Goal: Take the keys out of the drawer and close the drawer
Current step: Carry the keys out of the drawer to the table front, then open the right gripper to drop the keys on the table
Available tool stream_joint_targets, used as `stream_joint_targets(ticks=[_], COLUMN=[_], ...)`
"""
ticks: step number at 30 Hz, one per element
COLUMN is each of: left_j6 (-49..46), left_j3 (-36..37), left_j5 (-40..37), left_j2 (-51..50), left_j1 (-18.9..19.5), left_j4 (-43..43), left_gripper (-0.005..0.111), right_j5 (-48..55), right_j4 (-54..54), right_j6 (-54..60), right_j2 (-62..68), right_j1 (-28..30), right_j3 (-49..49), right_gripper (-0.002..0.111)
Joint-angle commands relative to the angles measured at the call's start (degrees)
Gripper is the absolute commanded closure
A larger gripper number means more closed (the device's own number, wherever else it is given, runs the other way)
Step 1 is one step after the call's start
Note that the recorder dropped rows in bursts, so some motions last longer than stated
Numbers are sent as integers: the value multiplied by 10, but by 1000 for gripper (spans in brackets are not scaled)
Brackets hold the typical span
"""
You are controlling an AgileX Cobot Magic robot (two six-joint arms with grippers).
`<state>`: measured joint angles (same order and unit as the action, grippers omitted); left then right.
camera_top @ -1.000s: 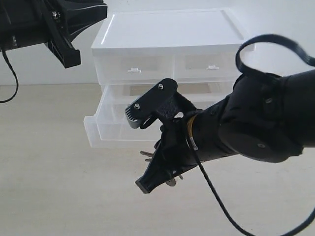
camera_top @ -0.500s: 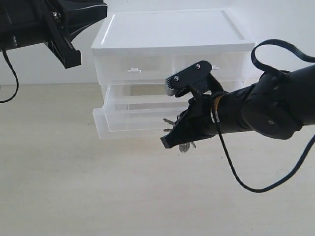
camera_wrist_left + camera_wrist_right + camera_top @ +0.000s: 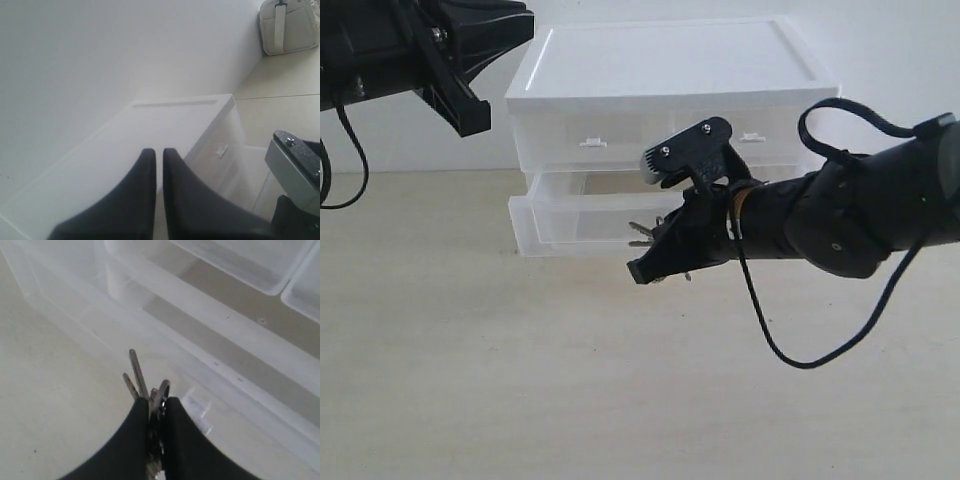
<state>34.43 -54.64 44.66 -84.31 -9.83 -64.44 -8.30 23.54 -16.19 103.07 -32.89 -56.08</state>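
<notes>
Left gripper (image 3: 159, 151): up beside the top corner of the cabinet (image 3: 660, 60), jaws all but together, nothing in them. The drawer (image 3: 570, 225): front stands a little proud of the cabinet, so not shut; no contents seen inside. Right gripper (image 3: 640, 270): jaws clamped on the keys (image 3: 642, 236), blades poking past the tips, held in the air just before the drawer face, above the table (image 3: 470, 380). Judgement: retrieval done; pushing the drawer home remains.
</notes>
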Motion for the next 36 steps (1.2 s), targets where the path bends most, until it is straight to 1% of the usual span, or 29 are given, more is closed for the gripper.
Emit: stream_joint_targets(ticks=[1,6,9,11,13,18,21,26,28,31,32,34,35,36], left_j6=[-7,-10,-10,-10,-6,6,9,9,9,9,9,9,9,9], left_j3=[1,1,1,1,1,1,1,1,1,1,1,1,1,1], left_j5=[-3,-3,-3,-3,-4,-8,-8,-8,-8,-9,-9,-9,-9,-10], left_j2=[-1,-1,-1,-1,-1,-1,-1,-1,-1,-1,-1,-1,-1,-1], left_j1=[1,1,1,1,1,1,1,1,1,1,1,1,1,1], left_j4=[12,13,13,13,13,8,7,7,7,5,4,4,4,4], left_gripper=[102,102,102,102,102,102,102,102,102,102,102,102,102,102], right_j5=[48,153,176,170,158,71,56,32,22,33,41,48,52,53], right_j4=[3,-2,-2,-2,1,-1,-2,11,11,11,12,13,13,13], right_j6=[4,-7,22,33,33,31,31,48,52,61,65,65,60,57], right_j2=[-6,-26,-28,-25,-24,-23,-12,15,29,48,50,52,49,48], right_j1=[4,-17,-52,-71,-72,-39,-26,-19,-13,-6,-6,-8,-8,-9], right_j3=[-33,-29,-5,11,15,15,15,9,-1,-24,-34,-44,-47,-47], right_gripper=[108,108,108,108,108,108,108,107,102,86,77,67,65,65])
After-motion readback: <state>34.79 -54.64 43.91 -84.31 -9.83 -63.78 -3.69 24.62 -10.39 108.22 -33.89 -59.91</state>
